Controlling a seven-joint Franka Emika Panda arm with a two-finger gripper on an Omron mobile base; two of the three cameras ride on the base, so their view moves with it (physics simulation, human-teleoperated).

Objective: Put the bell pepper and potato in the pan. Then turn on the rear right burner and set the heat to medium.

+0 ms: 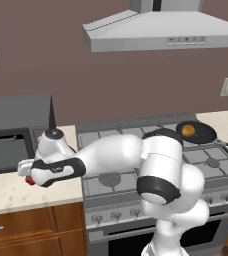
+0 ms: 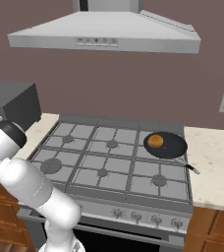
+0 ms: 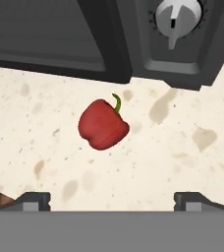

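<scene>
The stove [image 1: 136,150] fills the middle of the kitchen, with the range hood [image 1: 161,27] straight above it and pale speckled counter [image 1: 16,190] running off its left side. On that left counter, just beside the stove's left edge, stands a dark microwave [image 1: 18,130]. The robot's white arm reaches from in front of the stove out over this counter. The black pan [image 2: 165,145] sits on the stove's rear right burner, its thin handle pointing toward the stove's front right corner. The golden-brown potato [image 2: 155,141] lies inside the pan, toward its left side. The gripper [image 3: 112,202] hangs spread wide and empty above the counter left of the stove. The red bell pepper [image 3: 102,124] lies on that counter in front of the microwave, below the open fingers and touching neither.
</scene>
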